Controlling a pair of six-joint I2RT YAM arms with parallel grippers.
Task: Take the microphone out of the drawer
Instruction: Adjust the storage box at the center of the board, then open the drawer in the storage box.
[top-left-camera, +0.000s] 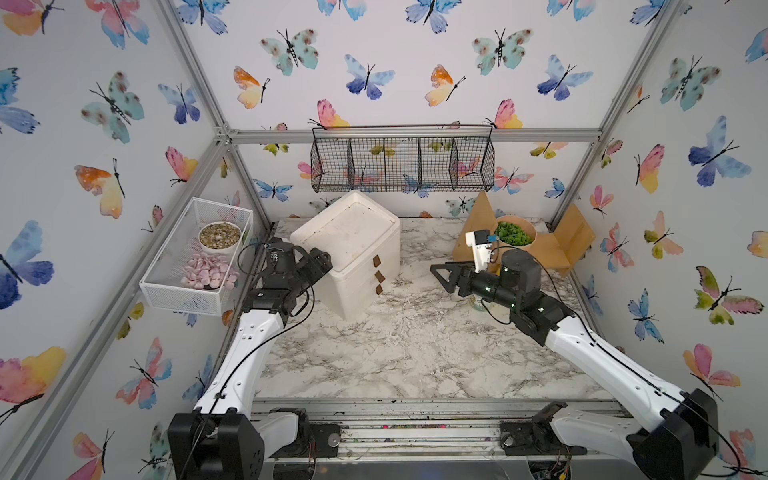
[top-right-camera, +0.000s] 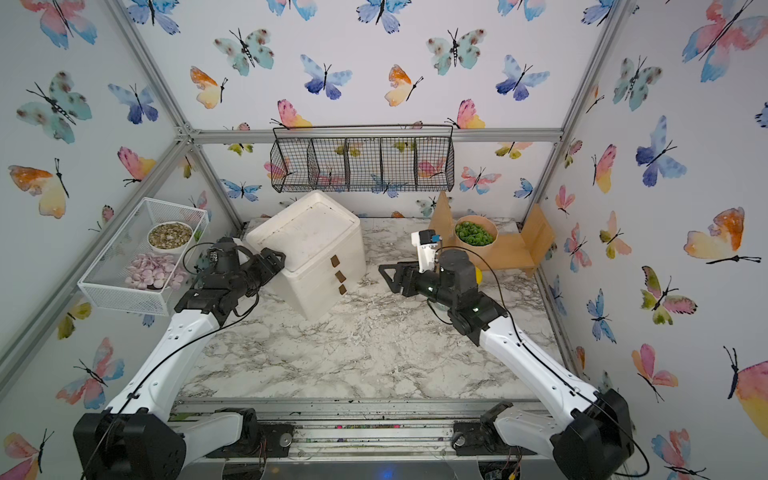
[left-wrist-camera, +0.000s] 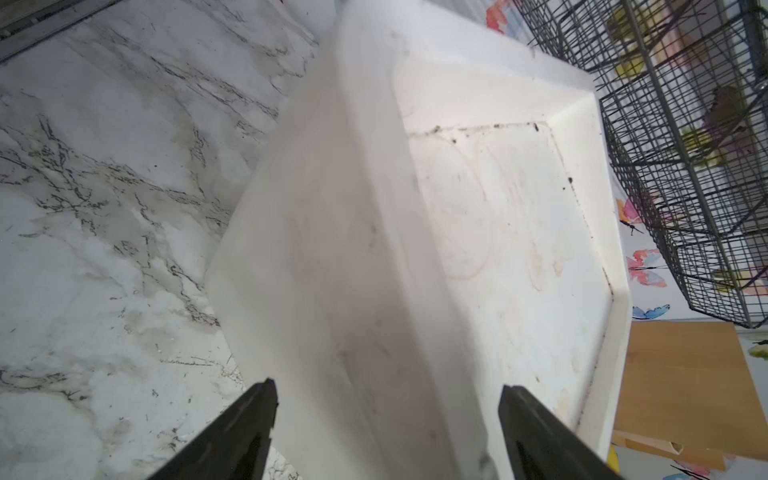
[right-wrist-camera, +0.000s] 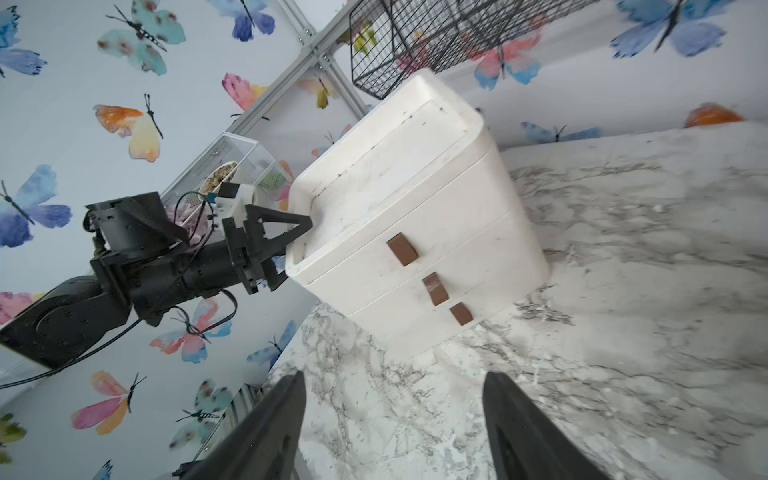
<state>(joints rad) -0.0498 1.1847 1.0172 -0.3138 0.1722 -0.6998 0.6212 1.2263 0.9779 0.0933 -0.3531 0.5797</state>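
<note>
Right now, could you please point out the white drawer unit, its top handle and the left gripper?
white drawer unit (top-left-camera: 349, 235): in a top view, on its flat top.
top handle (right-wrist-camera: 401, 248): right wrist view, middle of the brown tab.
left gripper (left-wrist-camera: 386, 388): left wrist view, midway between its fingertips.

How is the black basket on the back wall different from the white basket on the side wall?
The black basket is split into compartments by dividers; the white basket is one open space. The black basket looks empty, while the white basket holds a bowl of pebbles and pink pieces. The black basket has wide wire squares; the white basket has fine mesh. Both are made of wire and are hung up.
</note>
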